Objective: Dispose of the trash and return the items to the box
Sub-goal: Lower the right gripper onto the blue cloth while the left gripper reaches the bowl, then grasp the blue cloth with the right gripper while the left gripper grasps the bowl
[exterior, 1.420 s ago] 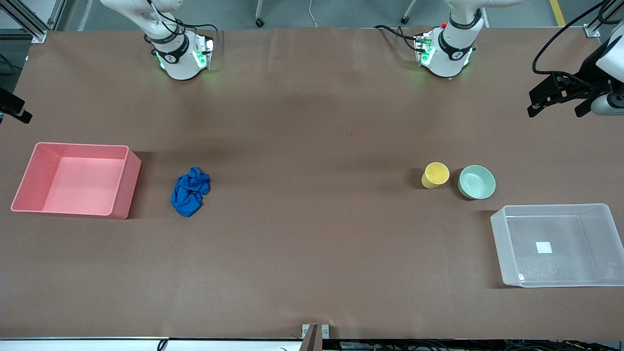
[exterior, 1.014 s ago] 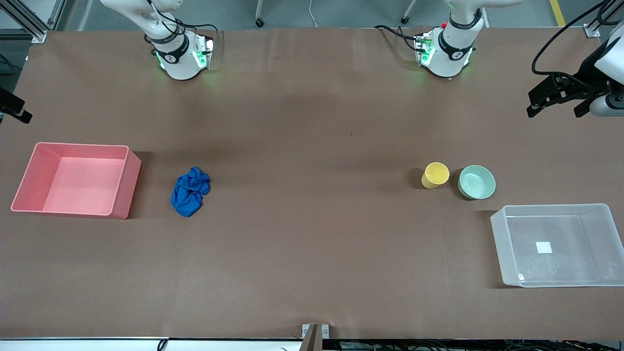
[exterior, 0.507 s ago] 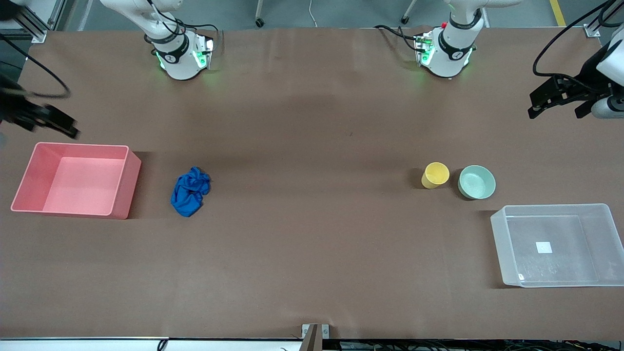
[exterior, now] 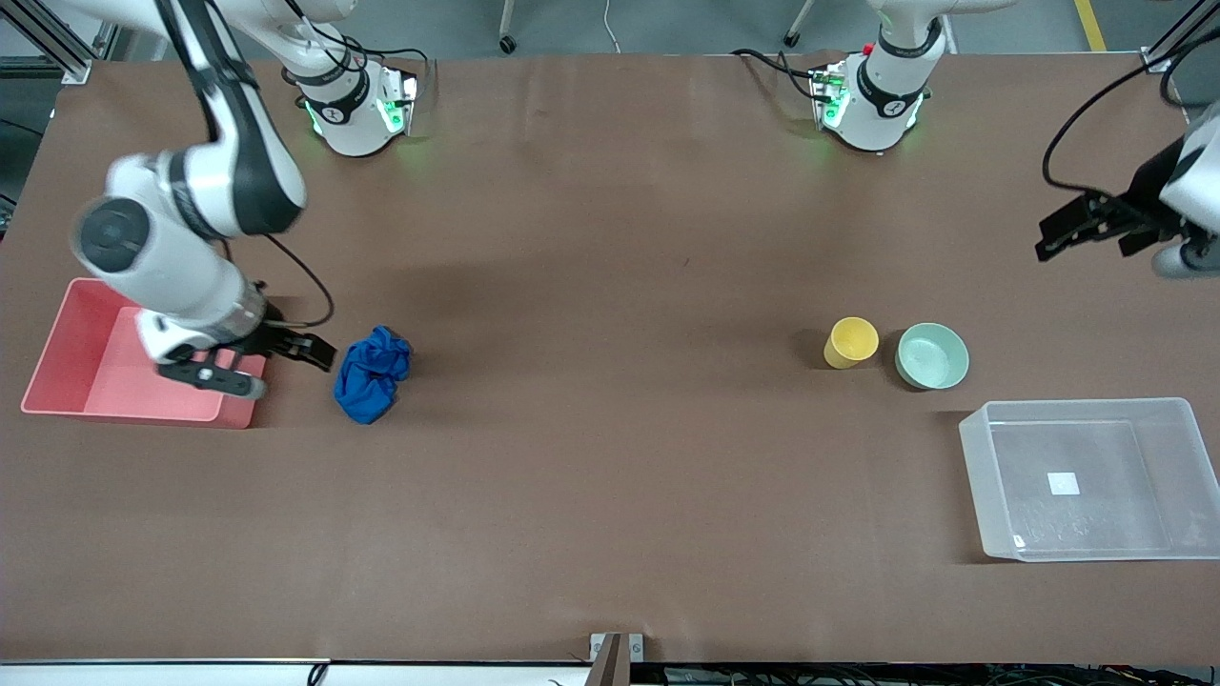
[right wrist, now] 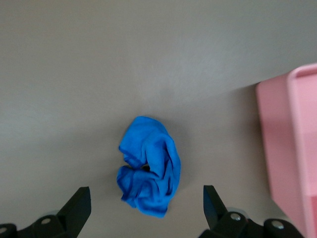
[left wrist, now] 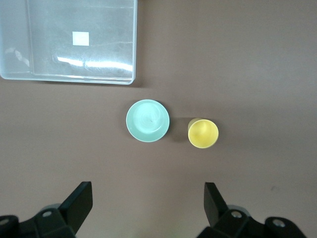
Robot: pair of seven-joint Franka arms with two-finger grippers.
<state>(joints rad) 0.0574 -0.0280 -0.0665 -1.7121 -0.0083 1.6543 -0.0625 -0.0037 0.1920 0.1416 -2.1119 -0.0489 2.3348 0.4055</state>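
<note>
Jaws: both grippers stand spread wide with nothing between the fingers, seemingly ready for a grasp.
Right gripper (exterior: 272, 362): lower left of the front frame, over the pink bin's (exterior: 57, 324) edge, just beside the cloth.
Trash (exterior: 372, 373): blue cloth wad lying loose on the table between pink bin and frame centre; in the right wrist view (right wrist: 148, 166) it sits ahead of the fingers, so the approach looks lined up.
Cloth axis: long axis runs roughly up-down in the front frame, broader end high.
Left gripper (exterior: 1096, 224): right edge of the frame, moving down above bare table.
Items: yellow cup (exterior: 850, 342) and mint bowl (exterior: 932, 355), side by side, both upright, mouths up.
Box (exterior: 972, 438): clear, lower right, near the bowl, likely their destination.
</note>
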